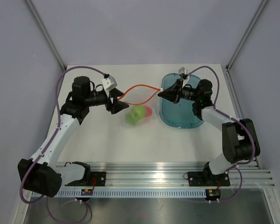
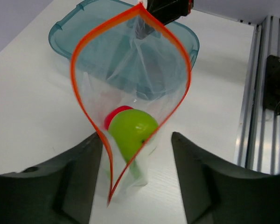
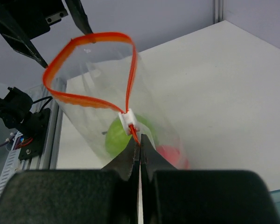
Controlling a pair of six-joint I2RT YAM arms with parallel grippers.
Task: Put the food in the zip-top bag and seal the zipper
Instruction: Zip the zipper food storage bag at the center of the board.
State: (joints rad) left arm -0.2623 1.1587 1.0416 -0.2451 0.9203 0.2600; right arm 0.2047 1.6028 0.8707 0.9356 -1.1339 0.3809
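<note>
While right gripper (image 3: 139, 156) is pinching orange-red zipper strip (image 3: 79, 99), probably firmest hold on limp clear plastic bag (image 2: 130, 74), left gripper (image 2: 136, 140) is gaping empty.

Showed white links (image 1: 56, 135), black joints (image 1: 82, 87), black fingers (image 2: 74, 182), and purple cables (image 1: 56, 95) looping at upper left and right.

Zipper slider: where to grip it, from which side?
Pinch the white slider across its two flat faces, straddling the orange zipper, coming from the right claw end. It sits at that end of the open mouth, just past the shut tips, so it likely runs toward the left claw.
</note>
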